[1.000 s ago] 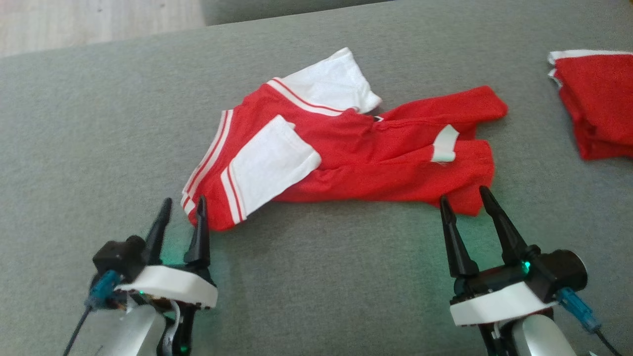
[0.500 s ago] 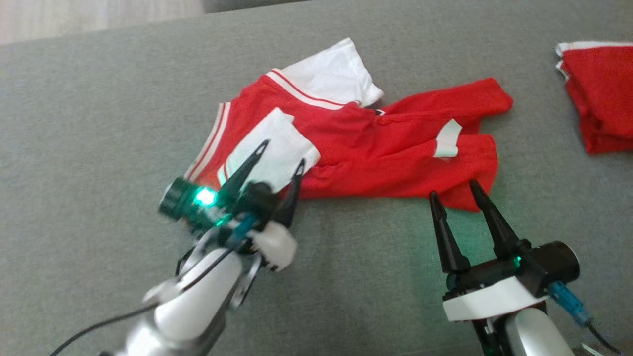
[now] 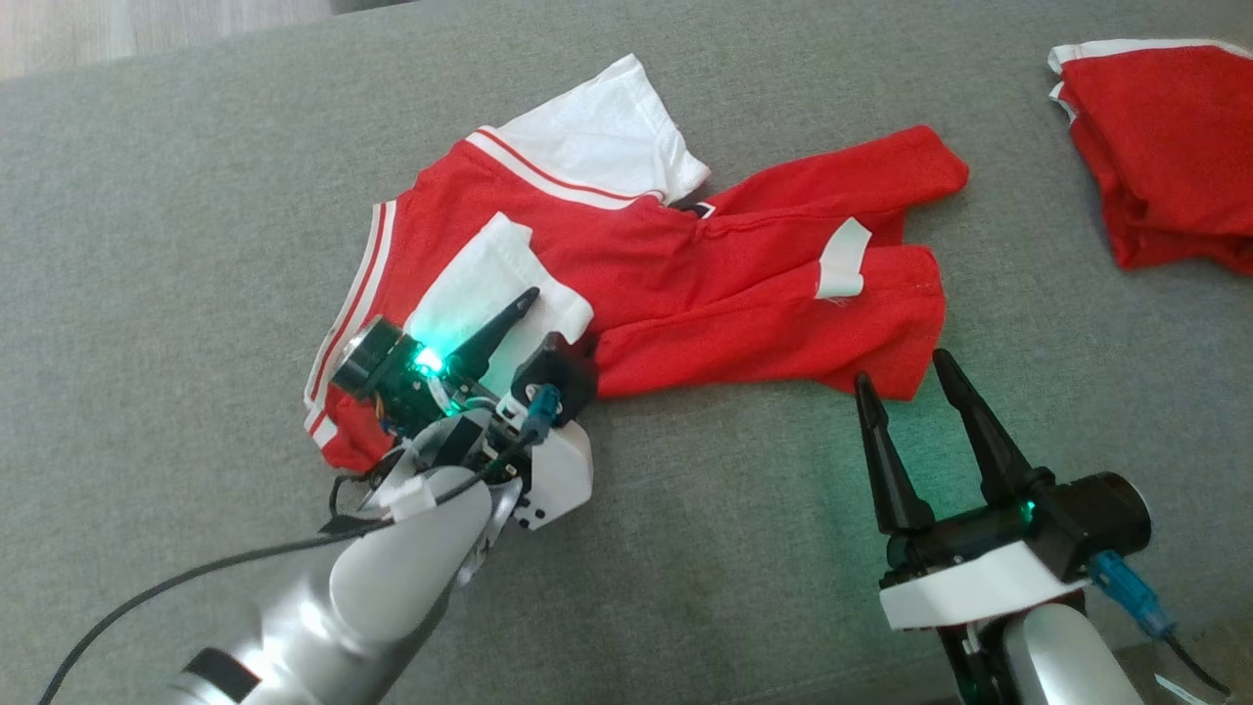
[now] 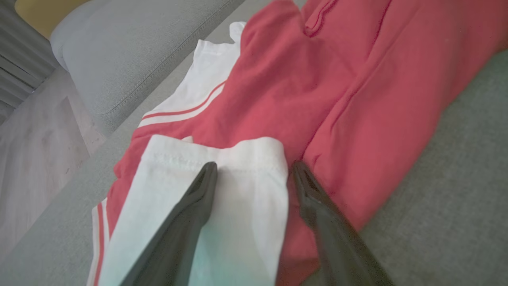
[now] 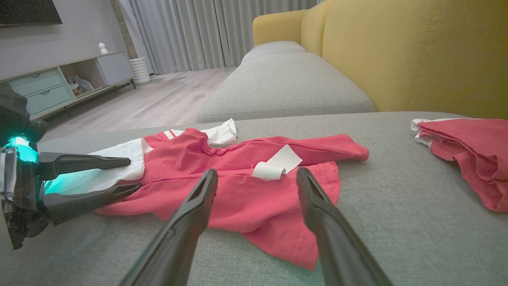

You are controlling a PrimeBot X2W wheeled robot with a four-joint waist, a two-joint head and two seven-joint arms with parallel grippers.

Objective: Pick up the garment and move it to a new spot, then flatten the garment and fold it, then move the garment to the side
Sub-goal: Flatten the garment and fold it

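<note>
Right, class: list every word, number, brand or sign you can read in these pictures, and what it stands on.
No text can be read.
The white tag on the red and white garment looks blank; any print is too small to tell.
The second red garment shows no lettering.

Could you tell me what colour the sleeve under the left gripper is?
The sleeve is white; the left wrist view shows it best.

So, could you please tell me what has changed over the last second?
The left tool swung forward and rightward, from the near-left corner of the crumpled red-and-white fabric garment to above its white sleeve, fingers open; nothing gripped. The right tool stays open by the near hem; the garment and the folded red cloth are unmoved.
</note>
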